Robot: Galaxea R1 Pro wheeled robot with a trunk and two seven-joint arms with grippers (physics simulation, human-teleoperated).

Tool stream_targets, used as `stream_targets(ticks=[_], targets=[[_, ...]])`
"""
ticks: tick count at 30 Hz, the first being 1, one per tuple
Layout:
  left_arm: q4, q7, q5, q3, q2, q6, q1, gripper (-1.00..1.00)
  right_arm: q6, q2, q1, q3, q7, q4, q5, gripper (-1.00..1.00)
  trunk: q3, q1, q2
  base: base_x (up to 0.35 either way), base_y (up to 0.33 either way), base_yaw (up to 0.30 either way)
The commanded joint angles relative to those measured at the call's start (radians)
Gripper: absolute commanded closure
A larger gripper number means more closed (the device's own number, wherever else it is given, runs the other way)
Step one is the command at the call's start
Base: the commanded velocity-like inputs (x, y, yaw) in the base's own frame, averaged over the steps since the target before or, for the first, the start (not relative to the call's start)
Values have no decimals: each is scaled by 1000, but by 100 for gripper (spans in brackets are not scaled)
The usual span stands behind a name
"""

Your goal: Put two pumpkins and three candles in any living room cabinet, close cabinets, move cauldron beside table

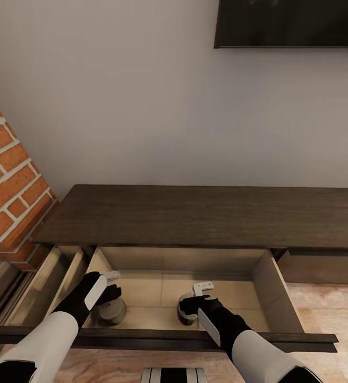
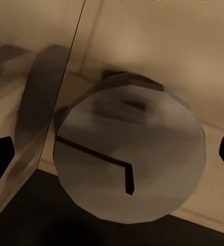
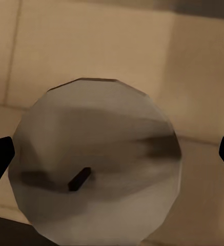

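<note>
The long dark-brown cabinet [image 1: 195, 213] stands against the wall, and its wide beige-lined drawer [image 1: 272, 284] is pulled out toward me. Two grey-brown candles stand upright on the drawer floor. Just above the left candle [image 1: 111, 313] [image 2: 127, 154] hangs my left gripper [image 1: 112, 284] [image 2: 112, 159], open, with its fingertips clear of the candle's sides. My right gripper [image 1: 195, 298] [image 3: 112, 159] is open over the right candle [image 1: 183, 318] [image 3: 99, 164], fingers spread wider than the candle. The pumpkins, the cauldron and the table are out of view.
A brick fireplace [image 1: 9, 175] juts in at the left, close to my left arm. Beside the open drawer, a second drawer [image 1: 54, 274] on the left is also pulled out. The dark drawer front [image 1: 158, 338] runs across under both wrists. A black TV [image 1: 290, 24] hangs above.
</note>
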Motion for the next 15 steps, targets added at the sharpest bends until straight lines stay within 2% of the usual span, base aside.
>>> stream_targets(ticks=[1, 15], targets=[[0, 0, 0, 0, 0, 0, 0, -100, 0, 0, 0, 0, 0, 0, 0, -100, 0, 0, 0, 0, 0, 0], [-1, 0, -1, 1, -2, 2, 0, -100, -4, 0, 1, 0, 1, -11, 2, -100, 0, 0, 0, 0, 0, 0]])
